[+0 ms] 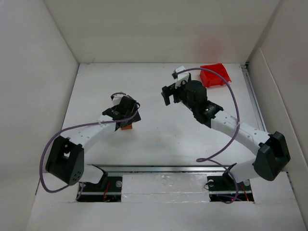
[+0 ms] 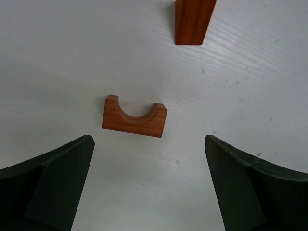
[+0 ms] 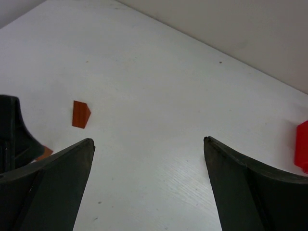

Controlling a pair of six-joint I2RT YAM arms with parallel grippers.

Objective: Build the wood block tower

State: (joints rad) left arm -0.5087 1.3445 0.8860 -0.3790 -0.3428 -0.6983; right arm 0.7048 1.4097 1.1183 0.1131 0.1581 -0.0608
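Observation:
No stacked tower shows; the wood blocks lie apart on the white table. In the left wrist view a reddish-brown arch block (image 2: 134, 117) lies flat, with a rectangular block (image 2: 194, 21) beyond it. My left gripper (image 2: 149, 139) is open and empty, hovering just short of the arch block. In the top view it (image 1: 128, 118) covers most of the blocks, and only one orange-brown block (image 1: 126, 127) peeks out. My right gripper (image 3: 149, 140) is open and empty over bare table, and shows in the top view (image 1: 167, 97). A small pointed block (image 3: 80, 114) lies to its far left.
A red plastic bin (image 1: 215, 74) stands at the back right, and its edge shows in the right wrist view (image 3: 303, 147). The left arm (image 3: 9, 130) shows at the left edge of the right wrist view. White walls enclose the table on three sides.

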